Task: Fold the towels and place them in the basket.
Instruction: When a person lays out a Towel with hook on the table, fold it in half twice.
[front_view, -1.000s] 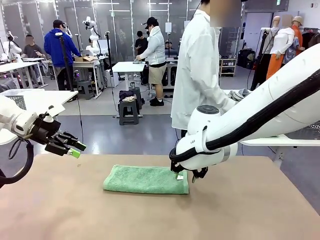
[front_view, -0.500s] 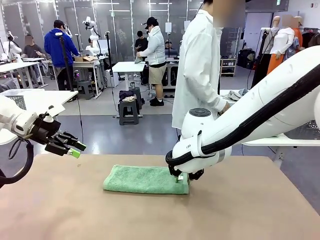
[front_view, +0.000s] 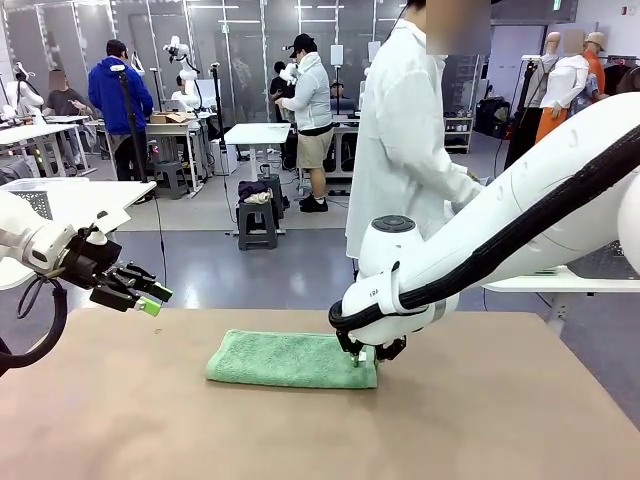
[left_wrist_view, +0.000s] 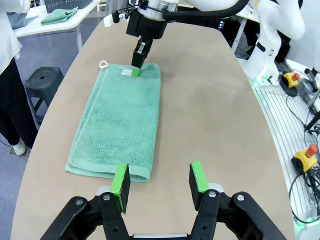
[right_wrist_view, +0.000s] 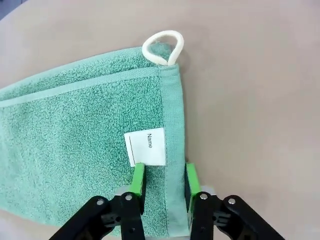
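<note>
Towel position: the sea-green towel (front_view: 290, 358) lies folded into a long strip on the table (front_view: 480, 420), roughly mid-table. Its right short end sits directly under the right gripper (front_view: 365, 355). Its other short end lies just ahead of the left gripper (left_wrist_view: 160, 180), apart from it.

Count, as I read my feeds: one towel on this table, one white name label (right_wrist_view: 146, 146), one cream hanging loop (right_wrist_view: 162, 47) at the towel's corner, and two grippers.

Right gripper: jaws drawn in narrow and planted on the towel's end. One green pad rests on the terry just below the label and the other at the outer edge, with the hem band lying flat between them (no grip on the cloth yet, as far as I can judge from the wrist camera).

Left gripper: jaws parted, nothing between the pads. It hovers above the table's left end and touches neither cloth nor tabletop.
</note>
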